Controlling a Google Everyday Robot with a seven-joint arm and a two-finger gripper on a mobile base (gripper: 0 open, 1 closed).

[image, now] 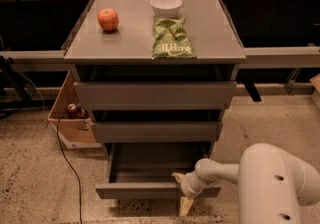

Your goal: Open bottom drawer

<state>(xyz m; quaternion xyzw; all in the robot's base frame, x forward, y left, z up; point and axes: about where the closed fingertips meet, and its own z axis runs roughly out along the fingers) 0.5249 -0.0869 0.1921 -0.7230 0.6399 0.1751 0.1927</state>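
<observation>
The bottom drawer (145, 190) is the lowest grey front of the grey cabinet (155, 95). It stands pulled well out, and its shallow grey box interior (150, 163) shows. My gripper (182, 191) sits at the right part of the drawer's front panel, one finger above the top edge and one (186, 206) below the panel. It straddles the front panel. My white arm (270, 183) reaches in from the lower right.
The mid drawer (156, 131) and top drawer (155, 95) stand a little out. On the cabinet top lie a red apple (108, 19), a white bowl (166, 5) and a green chip bag (171, 38). A cardboard box (70, 118) and a cable (67, 163) are on the floor at left.
</observation>
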